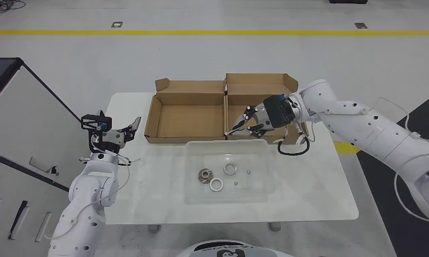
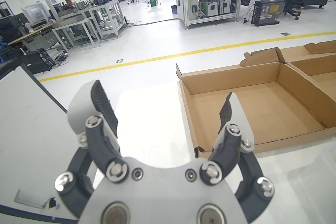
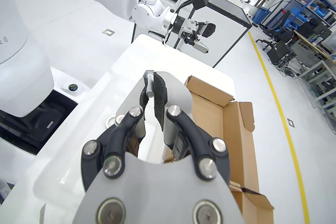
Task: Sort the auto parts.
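Gripping a bolt (image 3: 148, 81) tightly, the right end effector (image 3: 152, 88) should lower well inside the right cardboard box (image 1: 245, 98) before releasing; the left end effector (image 2: 163, 89) hangs wide open, empty.

Left gripper (image 2: 163, 89) over white table (image 2: 147, 135) — fingers (image 2: 103, 107) spread wide — open cardboard box (image 2: 249, 109) just beside it
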`<action>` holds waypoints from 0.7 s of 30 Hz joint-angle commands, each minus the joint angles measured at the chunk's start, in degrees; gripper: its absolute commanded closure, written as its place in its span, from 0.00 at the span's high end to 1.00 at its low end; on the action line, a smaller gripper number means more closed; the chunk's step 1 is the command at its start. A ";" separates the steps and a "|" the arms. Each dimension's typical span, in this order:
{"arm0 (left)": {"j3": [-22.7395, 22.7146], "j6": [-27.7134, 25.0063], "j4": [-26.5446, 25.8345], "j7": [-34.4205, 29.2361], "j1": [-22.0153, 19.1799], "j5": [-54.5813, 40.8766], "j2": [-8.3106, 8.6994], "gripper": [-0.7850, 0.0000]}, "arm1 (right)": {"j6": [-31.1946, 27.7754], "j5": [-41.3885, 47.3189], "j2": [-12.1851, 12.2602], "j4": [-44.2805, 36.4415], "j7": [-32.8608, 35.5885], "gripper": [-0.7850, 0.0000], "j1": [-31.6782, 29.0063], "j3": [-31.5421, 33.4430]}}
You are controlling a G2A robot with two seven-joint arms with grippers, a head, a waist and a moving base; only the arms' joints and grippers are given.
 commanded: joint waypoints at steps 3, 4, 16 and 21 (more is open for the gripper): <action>0.00 0.00 0.00 0.00 0.00 0.00 0.00 1.00 | 1.31 3.44 0.43 -1.56 -1.49 0.00 -2.22 2.22; 0.00 0.00 0.00 0.00 0.00 0.00 0.00 1.00 | 1.76 4.30 0.62 -2.33 -1.94 0.00 -2.88 2.83; 0.00 0.00 0.00 0.00 0.00 0.00 0.00 1.00 | 7.23 13.92 4.28 -15.13 -7.43 0.00 -12.38 12.18; 0.00 0.00 0.00 0.00 0.00 0.00 0.00 1.00 | 8.56 16.63 5.42 -20.64 -8.77 0.00 -16.46 16.93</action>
